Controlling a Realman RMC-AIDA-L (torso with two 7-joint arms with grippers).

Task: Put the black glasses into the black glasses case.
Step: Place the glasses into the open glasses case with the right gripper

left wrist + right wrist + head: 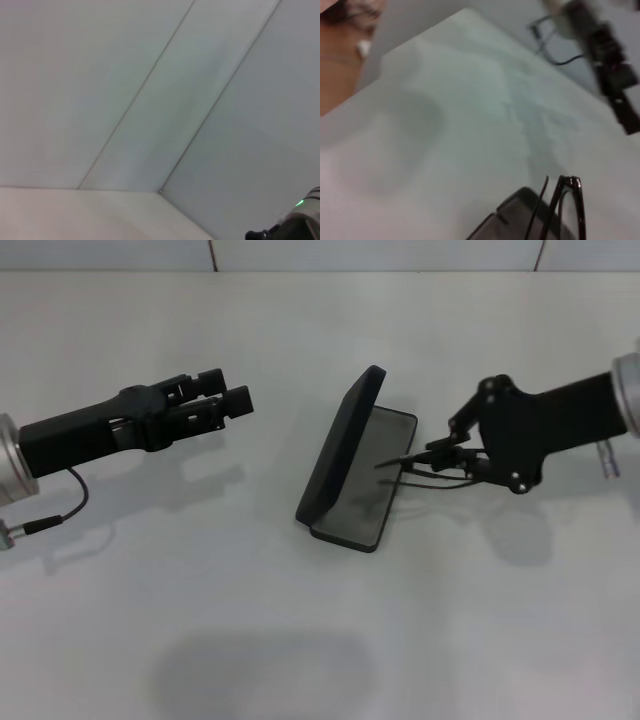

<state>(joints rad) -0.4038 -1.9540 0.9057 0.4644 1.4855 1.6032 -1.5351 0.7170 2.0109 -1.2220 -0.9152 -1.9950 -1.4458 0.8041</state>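
Observation:
The black glasses case (355, 465) lies open in the middle of the table, its lid standing up on the left side and its grey-lined base toward the right. My right gripper (447, 456) is shut on the black glasses (408, 466) and holds them just above the right edge of the case's base, the thin temple arms reaching over the base. In the right wrist view the glasses (568, 207) hang over the case's end (512, 216). My left gripper (226, 392) hovers open and empty to the left of the case, well apart from it.
The white table (200, 600) runs to a pale wall at the back. The left wrist view shows only wall panels and a bit of my right arm (300, 222). A bit of the room (340, 55) shows at the table's far side in the right wrist view.

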